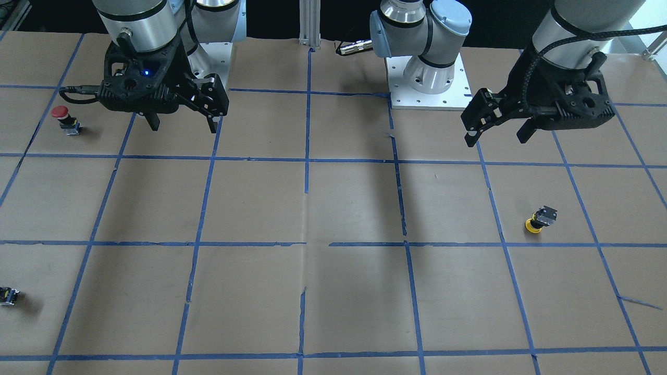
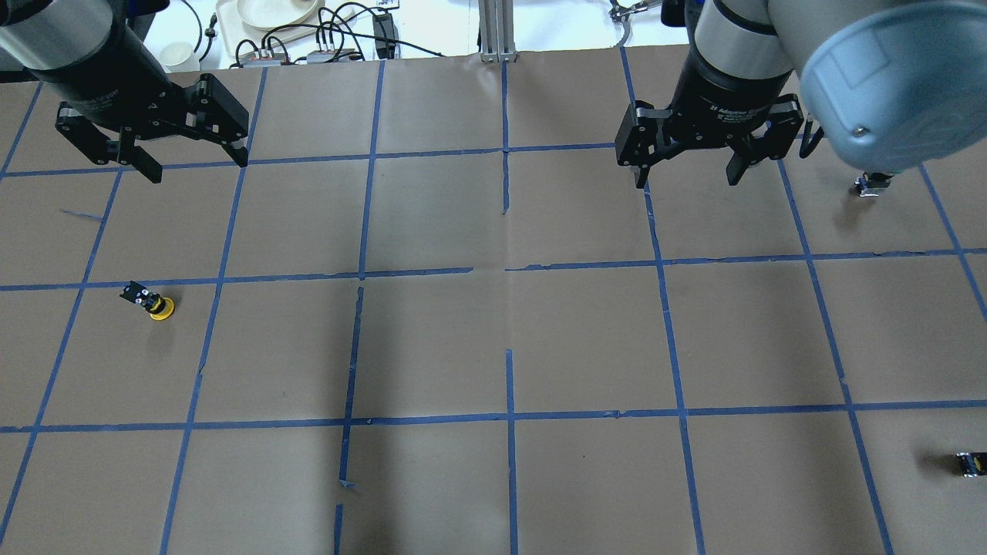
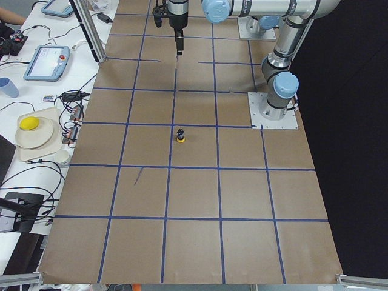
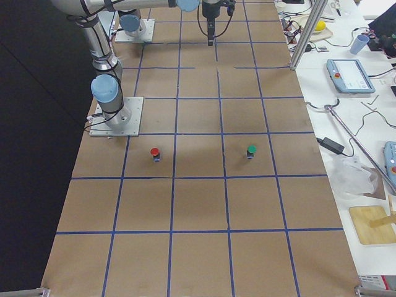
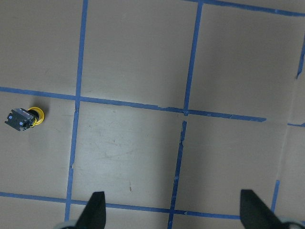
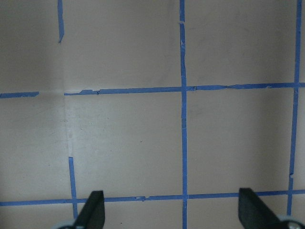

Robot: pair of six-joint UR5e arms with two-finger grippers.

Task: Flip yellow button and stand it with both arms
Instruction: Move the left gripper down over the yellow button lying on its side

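Observation:
The yellow button [image 1: 540, 219] lies tipped over on the brown paper, with its yellow cap low and its grey block raised. It also shows in the overhead view [image 2: 150, 302], the exterior left view [image 3: 180, 136] and at the left edge of the left wrist view [image 5: 24, 118]. My left gripper [image 1: 496, 139] [image 2: 198, 168] hangs open and empty above the table, well apart from the button. Its fingertips [image 5: 96, 202] show at the bottom of the left wrist view. My right gripper [image 1: 183, 127] [image 2: 686, 181] is open and empty over the other half.
A red-capped button [image 1: 65, 119] stands near the right arm, partly hidden by the elbow in the overhead view [image 2: 870, 185]. A green-capped button stands well in from the table's edge. Blue tape marks a grid. Cables and plates [image 2: 270, 11] lie beyond the paper.

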